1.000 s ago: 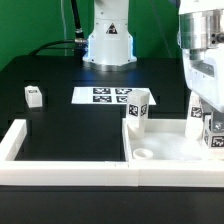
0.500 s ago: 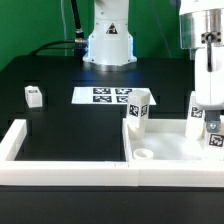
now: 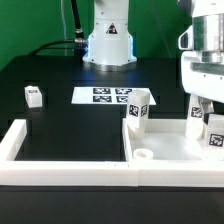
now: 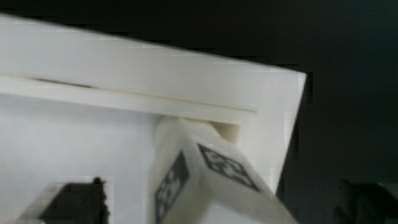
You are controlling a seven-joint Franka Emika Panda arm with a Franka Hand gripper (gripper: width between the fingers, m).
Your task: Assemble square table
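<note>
We see white plastic square slab [image 3: 160, 150] with raised rim, one round corner hole visible, at the exterior view's lower right. We count four tagged leg blocks: one upright on slab [image 3: 137, 110], one alone on black table [image 3: 33, 96], two below gripper [image 3: 205, 118]. Jaw state: open.

The gripper [image 3: 206, 108] is partly cut off by the exterior view's right edge, but its jaws are open. The square table [image 3: 165, 150] also runs past that edge. In the blurred wrist view, a tagged leg block [image 4: 214, 180] leaves the frame.
</note>
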